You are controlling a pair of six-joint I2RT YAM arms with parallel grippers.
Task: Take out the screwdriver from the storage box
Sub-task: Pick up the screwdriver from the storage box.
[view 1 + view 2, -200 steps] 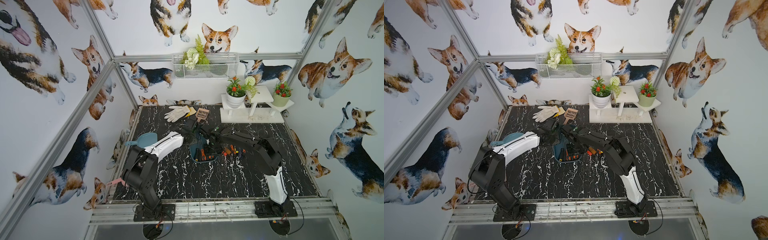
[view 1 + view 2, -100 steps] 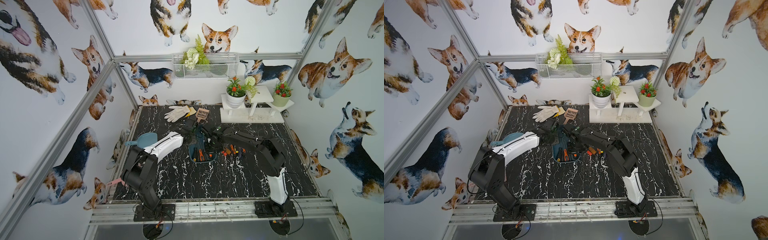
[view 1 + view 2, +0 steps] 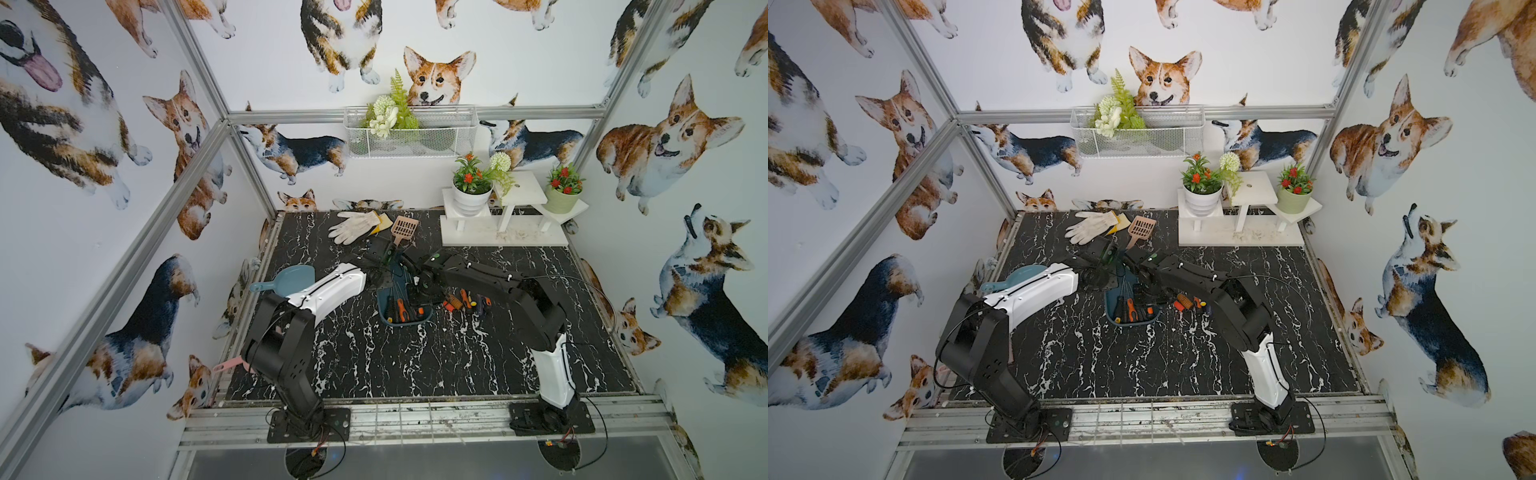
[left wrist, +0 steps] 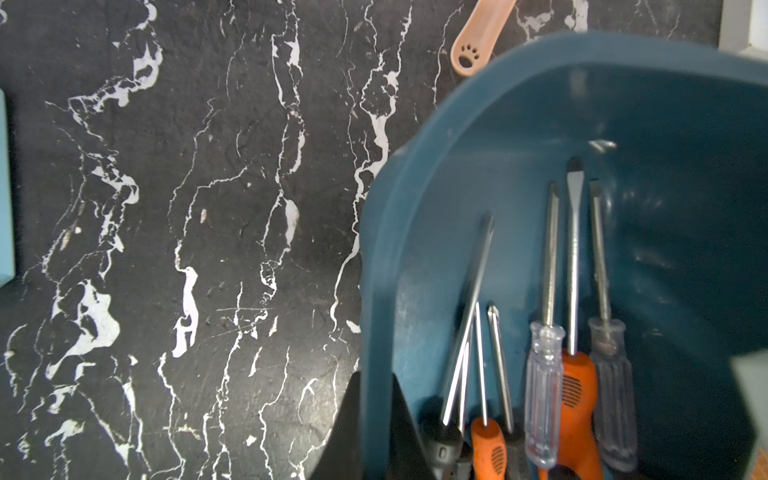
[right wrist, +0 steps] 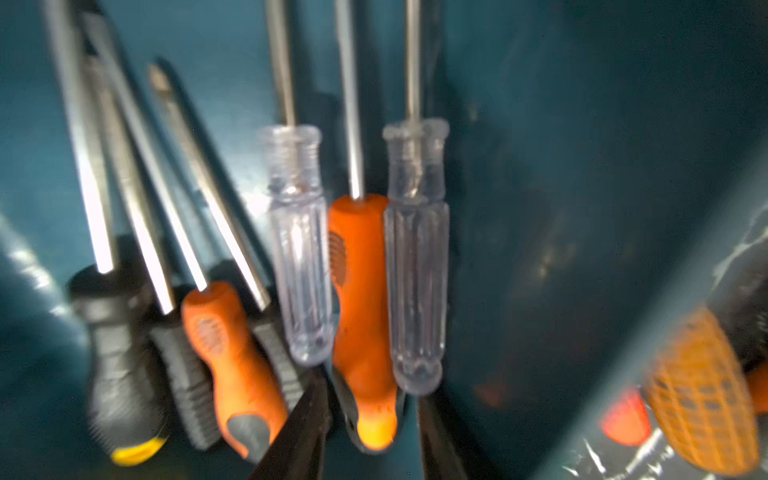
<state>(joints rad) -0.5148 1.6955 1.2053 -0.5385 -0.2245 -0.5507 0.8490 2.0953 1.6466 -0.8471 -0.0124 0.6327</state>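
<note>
Screwdriver (image 5: pixel 359 291): orange handle, lying in the storage box (image 4: pixel 415 174), squeezed between two clear screwdrivers (image 5: pixel 299 249).
Place: the storage box is near the middle of the black table (image 4: pixel 208 249).
Right claw (image 5: pixel 370 390): my fingers are apart, one each side of the orange handle's end, not pinching.
Left claw (image 4: pixel 374 399): pinched tight on the box rim.
Feel: I think it is light and hard. The shiny stick looks slippery; the handle looks grippy.
Grab spot: the fat orange handle. The clear ones touch it and may roll.
</note>
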